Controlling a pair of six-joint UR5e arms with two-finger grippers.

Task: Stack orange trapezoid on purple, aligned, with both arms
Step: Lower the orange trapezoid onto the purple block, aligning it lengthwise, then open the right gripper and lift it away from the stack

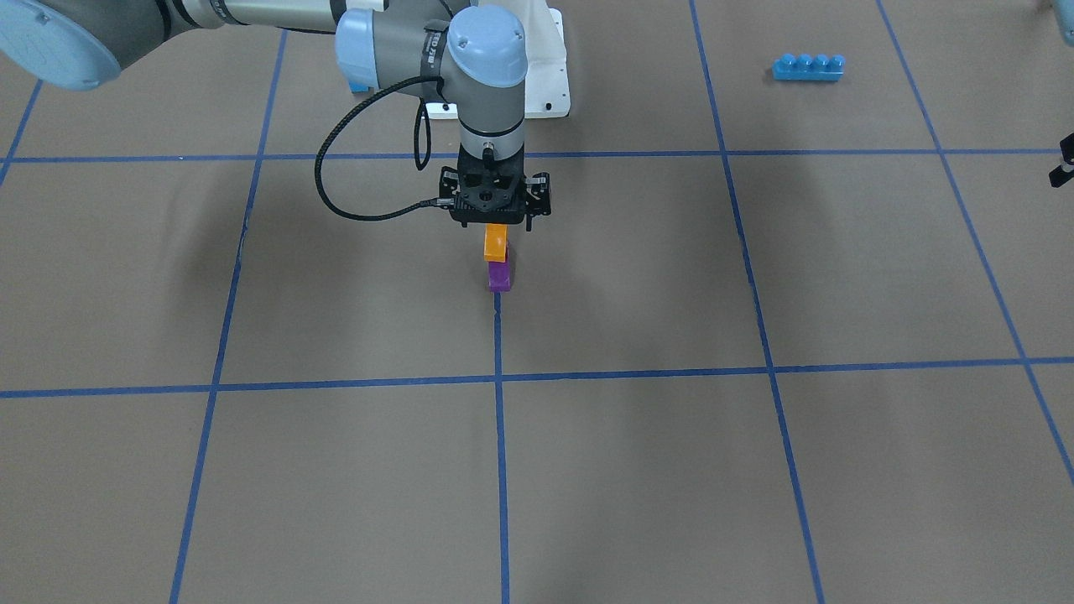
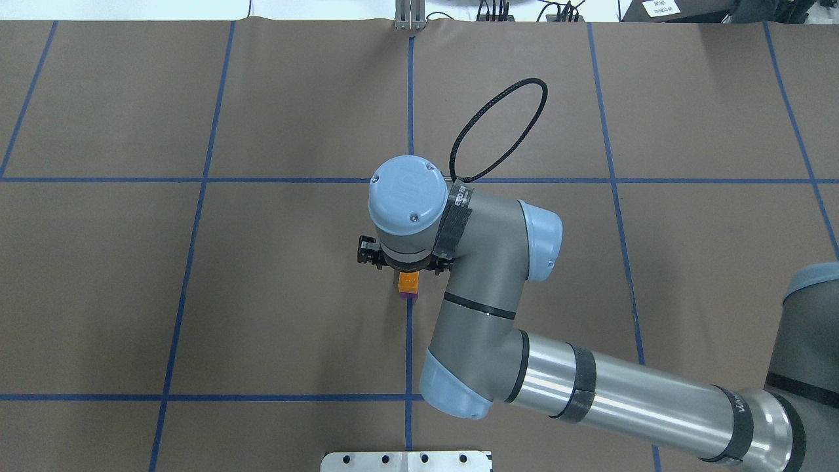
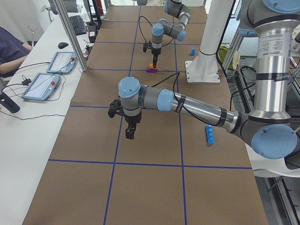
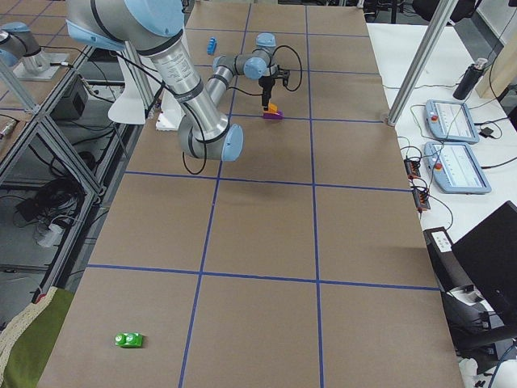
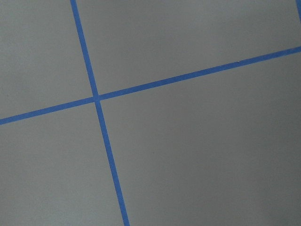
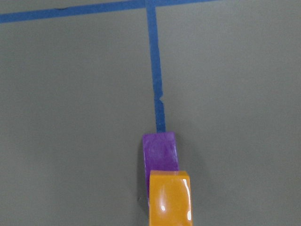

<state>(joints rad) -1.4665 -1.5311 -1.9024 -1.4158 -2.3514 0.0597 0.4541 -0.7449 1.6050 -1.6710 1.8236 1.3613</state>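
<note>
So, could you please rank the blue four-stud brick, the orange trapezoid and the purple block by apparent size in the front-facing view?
Largest: blue four-stud brick.
Then orange trapezoid and purple block, which look about alike, so I leave them tied.

near the middle of the table (image 1: 336, 470), the lower trapezoid (image 1: 499, 277) stands at the end of a tape line (image 1: 500, 335), and the upper trapezoid (image 1: 496, 243) is directly over it; if they touch cannot be told. the right gripper (image 1: 497, 228) is straight above both. the pedestal base (image 1: 550, 84) is behind them, on the robot's side. the four-stud brick (image 1: 808, 67) lies well apart on the robot's left, and the left gripper (image 3: 129, 136) hangs further left. the two-stud block (image 4: 128, 339) lies at the table's far right end.
</note>
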